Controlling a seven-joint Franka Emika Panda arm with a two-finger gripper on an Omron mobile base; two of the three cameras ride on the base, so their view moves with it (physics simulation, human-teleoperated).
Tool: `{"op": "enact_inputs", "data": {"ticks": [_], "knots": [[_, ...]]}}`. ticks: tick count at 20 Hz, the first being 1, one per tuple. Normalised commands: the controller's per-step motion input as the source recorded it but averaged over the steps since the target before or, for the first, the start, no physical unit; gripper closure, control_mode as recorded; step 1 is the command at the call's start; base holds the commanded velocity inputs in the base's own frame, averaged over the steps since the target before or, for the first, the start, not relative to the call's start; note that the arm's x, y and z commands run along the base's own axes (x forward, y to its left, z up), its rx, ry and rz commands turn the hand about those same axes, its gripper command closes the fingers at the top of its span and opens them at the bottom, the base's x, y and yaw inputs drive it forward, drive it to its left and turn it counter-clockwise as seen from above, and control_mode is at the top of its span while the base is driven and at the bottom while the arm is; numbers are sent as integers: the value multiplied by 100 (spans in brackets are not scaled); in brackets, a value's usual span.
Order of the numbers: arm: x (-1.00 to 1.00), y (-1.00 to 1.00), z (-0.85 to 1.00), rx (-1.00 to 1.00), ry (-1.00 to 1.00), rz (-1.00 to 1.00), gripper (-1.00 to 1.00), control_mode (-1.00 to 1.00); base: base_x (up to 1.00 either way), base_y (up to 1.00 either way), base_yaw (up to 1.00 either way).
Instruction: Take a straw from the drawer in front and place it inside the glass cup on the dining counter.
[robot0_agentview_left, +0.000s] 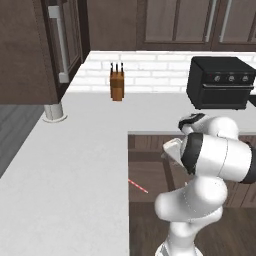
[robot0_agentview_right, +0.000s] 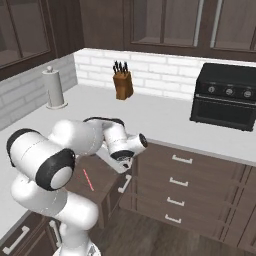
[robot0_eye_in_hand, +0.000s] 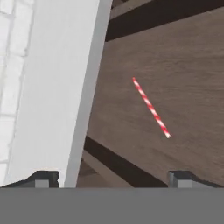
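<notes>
We see the thin red-and-white striped drinking straw (robot0_eye_in_hand: 151, 107) lying flat on the brown wood floor of the pulled-out dark brown wooden drawer (robot0_eye_in_hand: 183, 65), running from about 11 o'clock to 5 o'clock in the hand view. Nothing touches it. In the left base view the straw (robot0_agentview_left: 137, 186) shows as a short striped line at 9 o'clock of the white arm's elbow, just inside the drawer (robot0_agentview_left: 150, 170) edge. In the right base view the straw (robot0_agentview_right: 88, 179) sits in the open drawer (robot0_agentview_right: 102, 182) at 7 o'clock of the wrist.

The two-finger dark gripper (robot0_eye_in_hand: 111, 178) hangs above the drawer, apart from the straw; its two tips stand wide apart at the bottom of the hand view, nothing between them.

The light grey wall countertop (robot0_agentview_left: 65, 170) borders the drawer at 9 o'clock. On it we see an orange-brown wooden knife block (robot0_agentview_right: 122, 82) by the white brick wall, a black toaster oven (robot0_agentview_right: 225, 95) at 3 o'clock of that, and a white paper-towel roll on a stand (robot0_agentview_right: 54, 89) at 9 o'clock.
</notes>
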Motion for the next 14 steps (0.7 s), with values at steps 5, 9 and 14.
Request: {"op": "enact_inputs", "data": {"ticks": [5,9,14], "knots": [[47,40,-14,-21,35,0,-100,-100,0,0,0],[42,7,-23,-18,18,0,-100,-100,0,0,0],[36,0,-45,-17,14,0,-100,-100,0,0,0]]}}
